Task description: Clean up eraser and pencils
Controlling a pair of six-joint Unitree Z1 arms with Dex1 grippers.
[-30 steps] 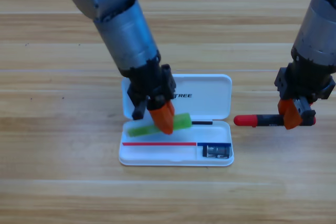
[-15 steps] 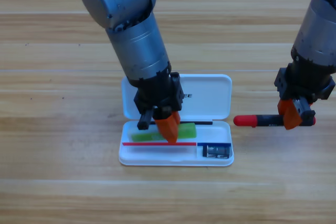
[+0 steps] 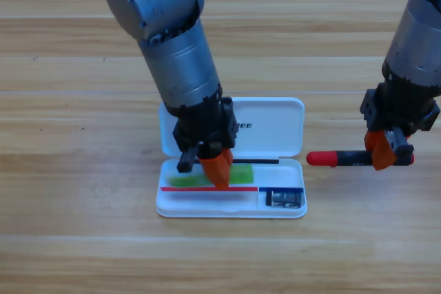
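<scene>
A white case (image 3: 275,129) lies open mid-table. The green pencil is just above the long slot of its tray, and my left gripper (image 3: 215,169) points down there, shut on it. The eraser (image 3: 284,199) sits in the small compartment at the tray's lower right. To the right of the case, the dark pencil with red ends (image 3: 344,158) is held above the wood. My right gripper (image 3: 384,153) is shut on it near its right end.
The case's raised lid (image 3: 289,111) stands just behind the left gripper. The left arm's thick grey body (image 3: 172,46) leans in from the top. Bare wooden table (image 3: 83,239) surrounds the case.
My left gripper has carried the green pencil down and a little right, from tilted above the tray to nearly level just above its long slot. The right arm has held still.
</scene>
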